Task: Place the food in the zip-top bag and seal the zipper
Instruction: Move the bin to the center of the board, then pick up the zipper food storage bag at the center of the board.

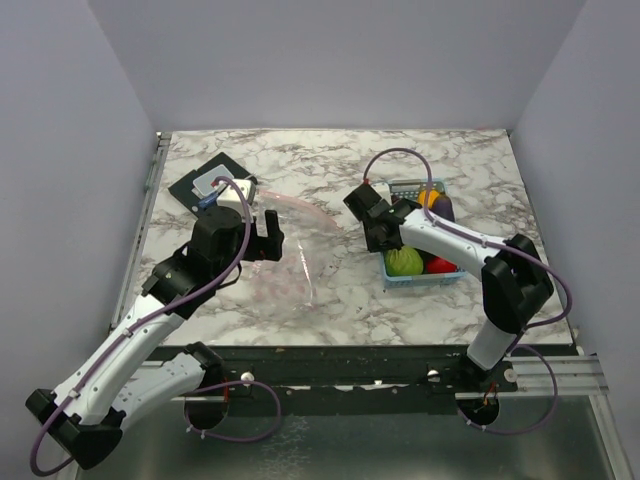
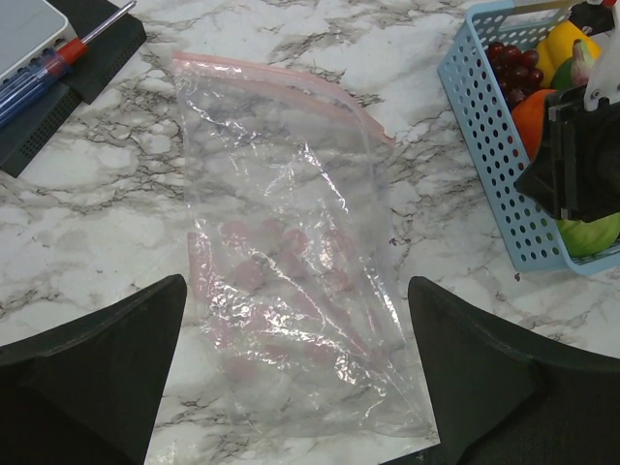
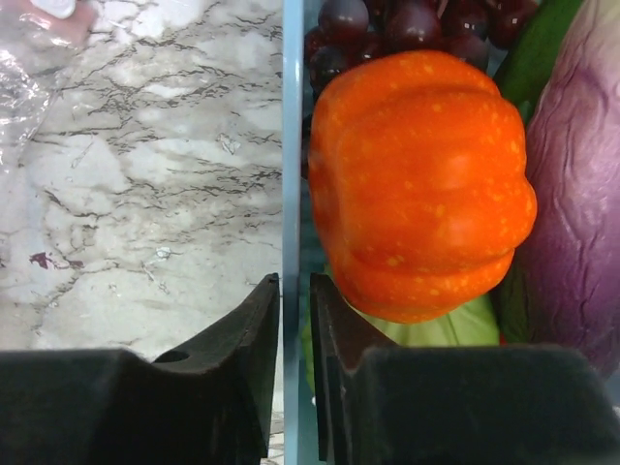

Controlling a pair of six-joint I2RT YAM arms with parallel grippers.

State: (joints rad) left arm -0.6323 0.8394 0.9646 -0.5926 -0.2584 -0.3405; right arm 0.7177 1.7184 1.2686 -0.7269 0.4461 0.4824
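Caution: right gripper (image 3: 295, 291) pinches the basket wall (image 3: 293, 145), not food; pumpkin (image 3: 421, 184) sits just right of its 2 fingers. Better to release, shift right, straddle it. Left gripper (image 2: 295, 286) hangs spread over the bag (image 2: 281, 174).

Top external: high, behind arm bases, facing down and forward; far enough to hold whole marble table (image 1: 340, 290) and both arms.
Left wrist: mid height, looking down past left gripper's fingers (image 2: 107, 368) at zip-top bag (image 2: 291, 262); blue basket (image 2: 489, 145) at right edge.
Right wrist: very near, looking down past right gripper's fingers (image 3: 232, 387) along basket wall; orange pumpkin (image 3: 421, 184) fills view.
Shared: basket in all three; bag in first two, possibly in third's top-left corner, blurred.
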